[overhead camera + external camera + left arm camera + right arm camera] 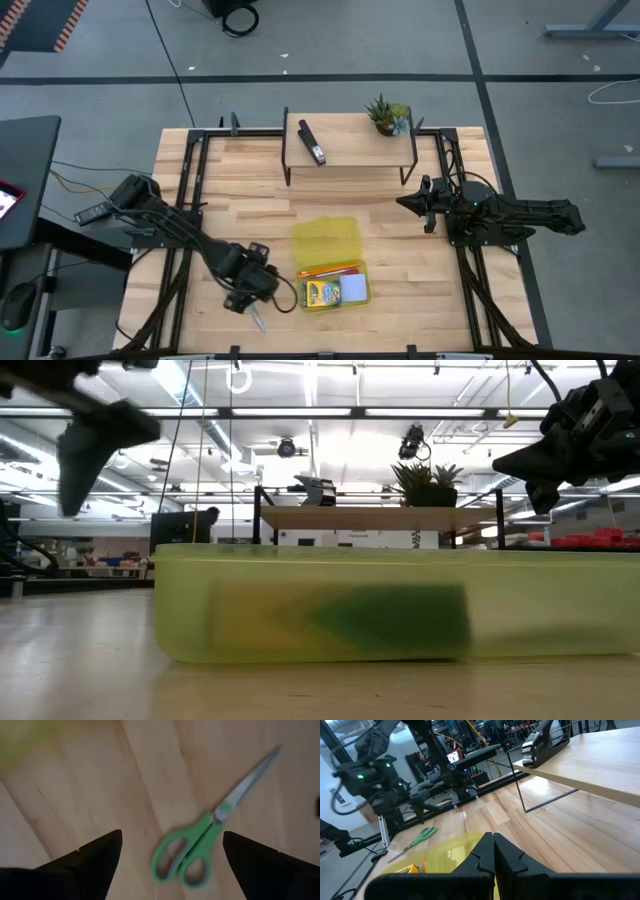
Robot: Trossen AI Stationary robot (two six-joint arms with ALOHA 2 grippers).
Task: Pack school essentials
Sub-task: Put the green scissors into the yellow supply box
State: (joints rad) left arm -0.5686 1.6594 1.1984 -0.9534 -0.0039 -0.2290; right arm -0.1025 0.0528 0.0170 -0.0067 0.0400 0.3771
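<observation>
On the wooden table (250, 180), the yellow case (333, 285) holds crayon box (321, 293) and notepad (354, 289); left end effector (170, 852) released.

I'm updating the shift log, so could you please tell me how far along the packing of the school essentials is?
Mostly done: the crayon box, notepad and orange pencils already lie in the open yellow case. In hand: the open left gripper hangs over the green-handled scissors, which lie on the table beside the case, not gripped. Left: scissors in, lid shut. The right gripper, shut, waits apart.

A black stapler (312, 144) and small potted plant (388, 115) sit on the raised wooden shelf (350, 150) (well apart).
</observation>
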